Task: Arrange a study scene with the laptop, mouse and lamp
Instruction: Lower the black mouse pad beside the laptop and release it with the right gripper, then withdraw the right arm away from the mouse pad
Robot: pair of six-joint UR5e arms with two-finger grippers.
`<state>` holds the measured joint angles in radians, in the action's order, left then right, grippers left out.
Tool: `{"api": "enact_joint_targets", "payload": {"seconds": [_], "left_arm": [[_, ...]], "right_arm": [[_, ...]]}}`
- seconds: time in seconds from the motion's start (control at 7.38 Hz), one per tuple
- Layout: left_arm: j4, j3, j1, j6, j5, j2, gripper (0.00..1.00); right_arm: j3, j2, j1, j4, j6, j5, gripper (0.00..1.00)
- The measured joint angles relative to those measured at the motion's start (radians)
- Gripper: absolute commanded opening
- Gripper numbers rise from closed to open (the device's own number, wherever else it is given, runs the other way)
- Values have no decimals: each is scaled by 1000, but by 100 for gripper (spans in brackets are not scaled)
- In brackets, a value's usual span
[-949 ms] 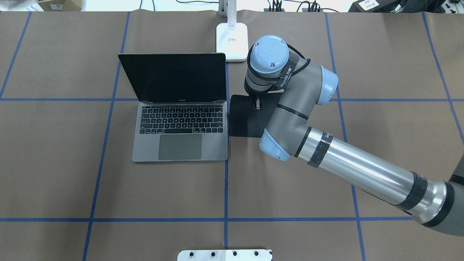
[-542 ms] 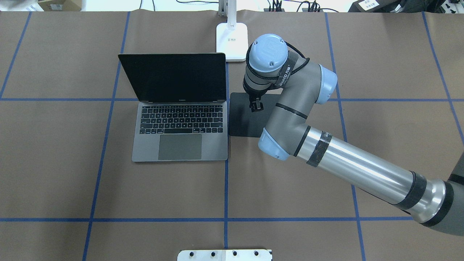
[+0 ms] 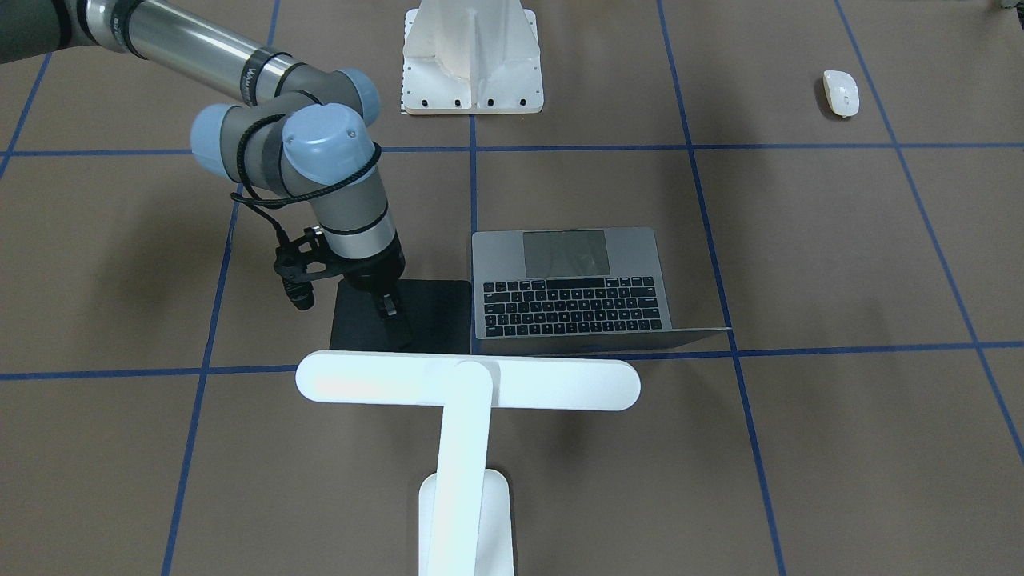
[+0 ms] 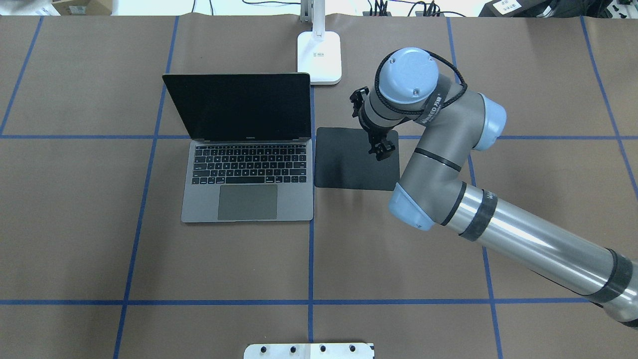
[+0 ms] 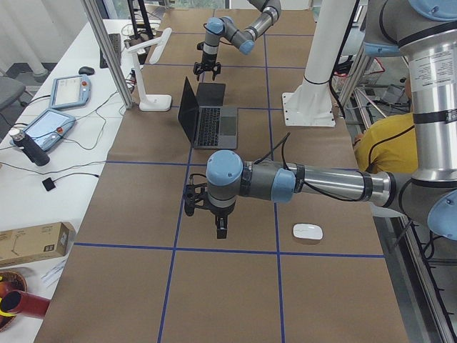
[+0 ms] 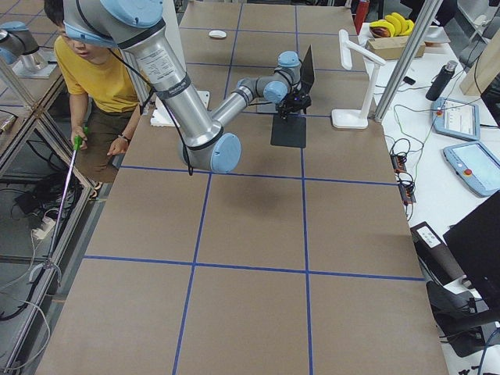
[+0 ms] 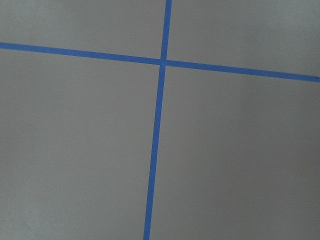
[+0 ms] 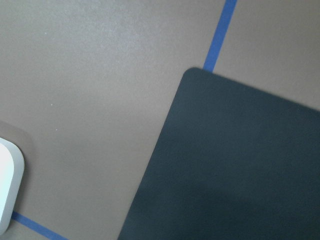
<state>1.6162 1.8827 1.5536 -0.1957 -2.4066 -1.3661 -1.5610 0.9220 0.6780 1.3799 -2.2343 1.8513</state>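
Observation:
The open grey laptop stands mid-table, and also shows in the front view. A flat black mat lies against its right side. The white lamp has its base behind the laptop and its bar head over the mat's far edge. The white mouse lies far off on the robot's left, near the table's front. My right gripper hovers over the mat's back right corner, jaws wide open and empty. My left gripper points down beside the mouse; I cannot tell if it is open.
A white ribbed pedestal stands at the table's front middle. Blue tape lines grid the brown table. The right wrist view shows the mat's corner and an edge of the lamp base. A person in yellow sits beside the table.
My right arm has swung to the right, carrying the gripper from over the mat's middle to its back right corner. The mat, laptop and lamp have stayed put.

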Motion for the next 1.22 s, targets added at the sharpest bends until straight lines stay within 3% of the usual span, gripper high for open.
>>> {"api": "enact_joint_targets", "payload": {"seconds": [0.27,0.68,1.08,1.22], "left_arm": [[1,2,-2,2,-4,-16,100],[37,22,-5,5,-14,1,100],[232,44,-38,-41,-74,46,100],[325,45,-107,-103,-42,93,100]], "right_arm": [[-166,119,32,111,283,10,100],[-348,310,143,243,813,122,100],[-447,587,368,248,1353,245,100],[-451,671,462,246,1547,291,100]]}}
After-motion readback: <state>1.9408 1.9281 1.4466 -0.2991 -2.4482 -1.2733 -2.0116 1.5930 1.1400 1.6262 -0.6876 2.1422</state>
